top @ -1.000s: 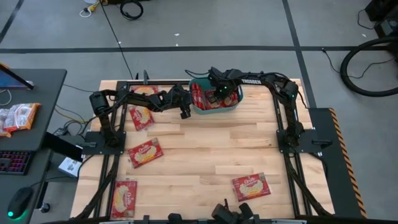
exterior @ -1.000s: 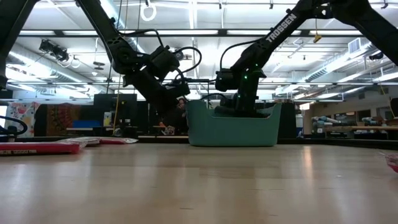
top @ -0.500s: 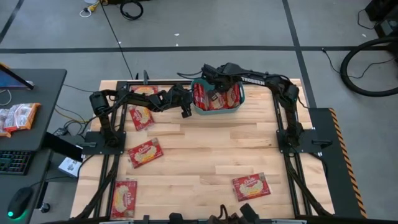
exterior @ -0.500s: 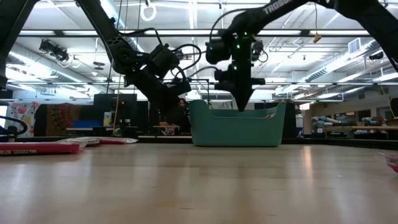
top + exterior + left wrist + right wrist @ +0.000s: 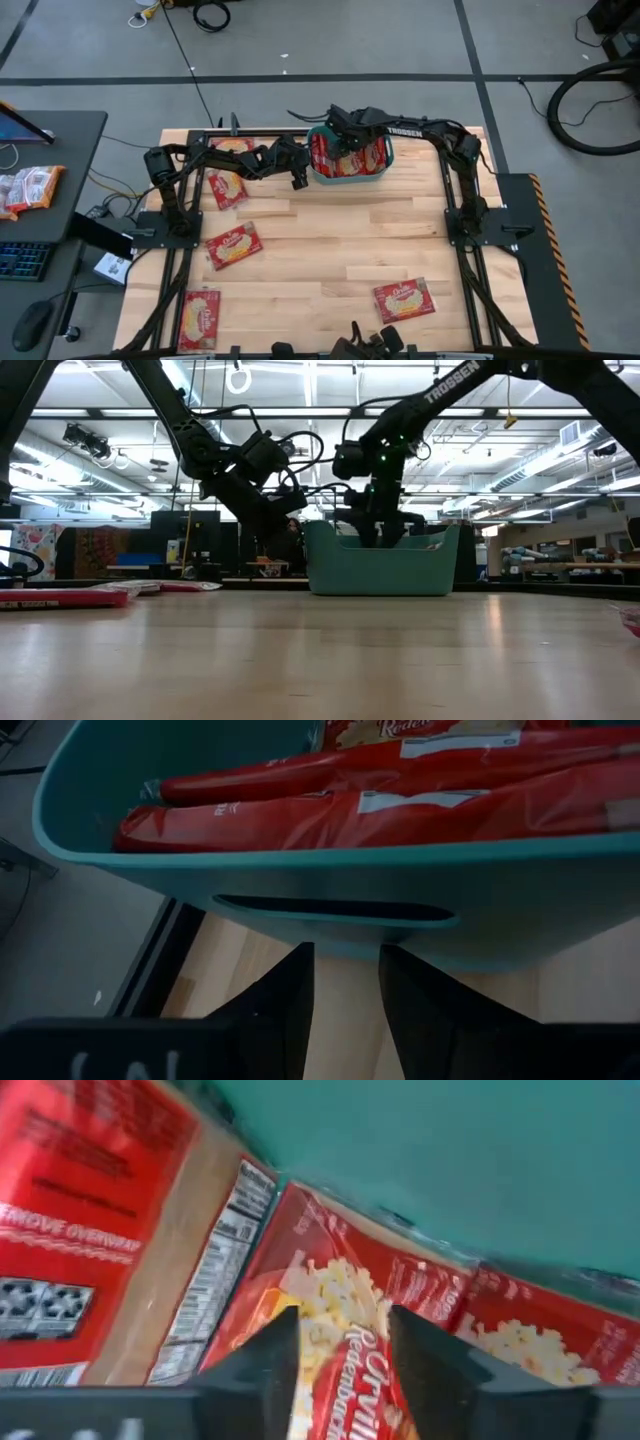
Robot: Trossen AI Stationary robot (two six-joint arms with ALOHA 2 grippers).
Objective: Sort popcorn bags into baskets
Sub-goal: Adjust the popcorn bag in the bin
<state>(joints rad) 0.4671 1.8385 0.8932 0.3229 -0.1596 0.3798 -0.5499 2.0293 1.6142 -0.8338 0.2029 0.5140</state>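
Note:
The teal basket (image 5: 386, 168) stands at the table's far edge, and several red popcorn bags (image 5: 350, 156) stand on edge inside it. My right gripper (image 5: 345, 1330) hangs open over those bags (image 5: 330, 1270), pointing steeply down, with nothing between its fingers. My left gripper (image 5: 345, 985) stands open at the basket's left wall (image 5: 300, 870), pointing at it just under the handle slot. More bags lie flat on the table: two at the far left (image 5: 228, 186), one at mid left (image 5: 234, 245), one near left (image 5: 200, 318) and one near right (image 5: 404, 299). My left gripper's fingertips (image 5: 296, 960) stand about halfway up the basket's left wall, coming in from the table's left and slanting down. I cannot tell whether they touch it.
The bare wooden middle of the table (image 5: 340, 235) is free room. A dark side desk (image 5: 50, 170) to the left of the table holds paler packets (image 5: 30, 187) and a keyboard. Black frame rails run along the table's edges.
My right gripper has risen out of the basket's inside, tipped to point more steeply down, and opened after being shut half a second ago. It holds nothing and the bags stay in the basket.

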